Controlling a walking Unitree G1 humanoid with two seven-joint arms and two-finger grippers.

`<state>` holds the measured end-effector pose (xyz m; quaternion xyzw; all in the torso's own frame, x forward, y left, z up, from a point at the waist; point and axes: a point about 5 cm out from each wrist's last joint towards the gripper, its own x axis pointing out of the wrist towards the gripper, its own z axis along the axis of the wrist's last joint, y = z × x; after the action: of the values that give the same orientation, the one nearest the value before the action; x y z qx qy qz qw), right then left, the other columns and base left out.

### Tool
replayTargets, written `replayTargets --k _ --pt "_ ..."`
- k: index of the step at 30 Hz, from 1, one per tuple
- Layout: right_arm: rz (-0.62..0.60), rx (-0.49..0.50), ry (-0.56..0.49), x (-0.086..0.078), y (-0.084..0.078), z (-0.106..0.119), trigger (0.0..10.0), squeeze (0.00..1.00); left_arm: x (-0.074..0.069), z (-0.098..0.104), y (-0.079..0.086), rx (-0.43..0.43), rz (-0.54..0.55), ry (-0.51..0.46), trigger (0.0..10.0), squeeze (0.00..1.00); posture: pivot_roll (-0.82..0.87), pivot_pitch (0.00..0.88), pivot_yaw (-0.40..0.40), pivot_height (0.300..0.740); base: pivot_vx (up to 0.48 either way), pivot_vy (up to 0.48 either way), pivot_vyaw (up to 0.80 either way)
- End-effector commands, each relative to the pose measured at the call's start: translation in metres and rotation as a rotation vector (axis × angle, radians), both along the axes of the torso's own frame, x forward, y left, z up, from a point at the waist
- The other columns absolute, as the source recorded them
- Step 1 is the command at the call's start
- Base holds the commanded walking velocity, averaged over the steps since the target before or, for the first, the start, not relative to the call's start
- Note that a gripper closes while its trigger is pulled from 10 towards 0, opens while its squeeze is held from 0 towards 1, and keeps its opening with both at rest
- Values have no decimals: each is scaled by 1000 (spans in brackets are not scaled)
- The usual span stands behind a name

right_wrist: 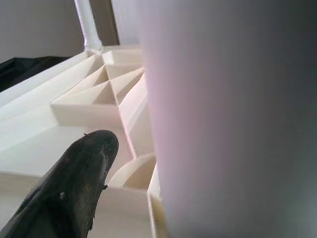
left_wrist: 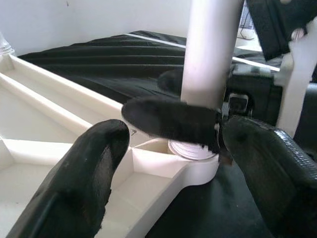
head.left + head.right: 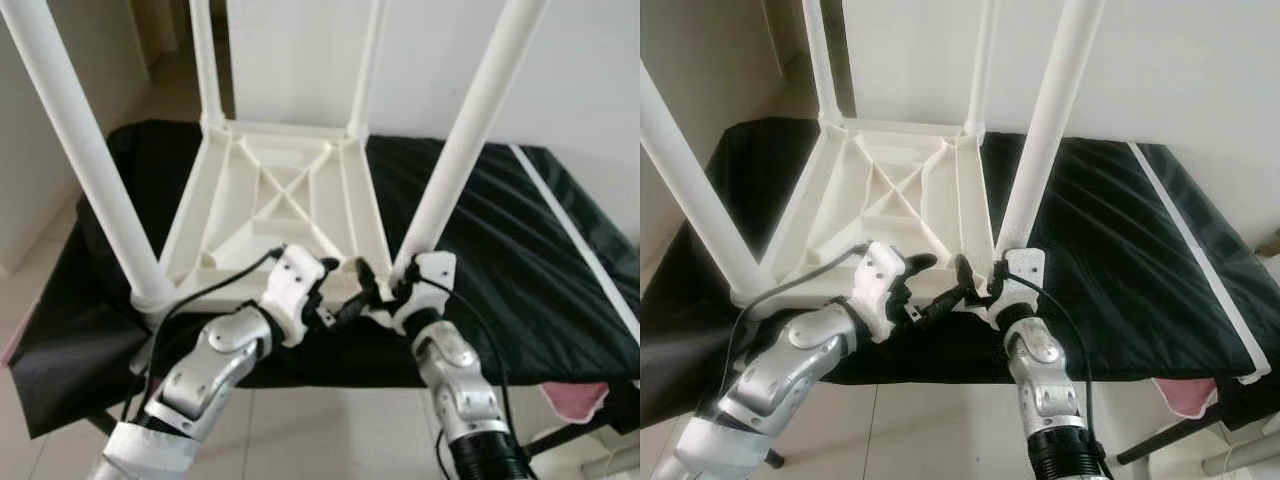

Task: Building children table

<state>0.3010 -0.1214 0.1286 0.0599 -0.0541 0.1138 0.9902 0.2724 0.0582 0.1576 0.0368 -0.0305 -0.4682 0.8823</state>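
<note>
While the white children's table (image 3: 275,200) lies upside down on a black-draped surface (image 3: 520,270), its four legs pointing up, both end effectors work at its near right corner. The right end effector (image 3: 378,288) is open around the near right leg (image 3: 460,150) just above the socket; the right wrist view shows one black finger (image 1: 74,188) beside the tube. The left end effector (image 3: 325,288) sits at the table's near edge, fingers spread open and pointing toward that same leg's base (image 2: 195,148), not gripping it. A pink cloth (image 3: 580,400) hangs below the surface's right edge.
</note>
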Motion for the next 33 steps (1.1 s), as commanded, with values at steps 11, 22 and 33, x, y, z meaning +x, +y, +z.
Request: replayTargets --k 11,22,33 --pt "-190 -12 -105 -9 -1 32 9373 0 -7 -1 -3 2 -106 3 10000 0 10 0 -67 740 0 0 0" --pt "-246 -18 -123 -10 -6 42 4510 0 -9 -3 -4 0 -115 10 10000 0 5 0 -65 740 0 0 0" --pt "-259 -1 -104 -10 -3 46 10000 0 -13 -8 -4 12 -123 26 10000 0 14 0 -73 740 0 0 0"
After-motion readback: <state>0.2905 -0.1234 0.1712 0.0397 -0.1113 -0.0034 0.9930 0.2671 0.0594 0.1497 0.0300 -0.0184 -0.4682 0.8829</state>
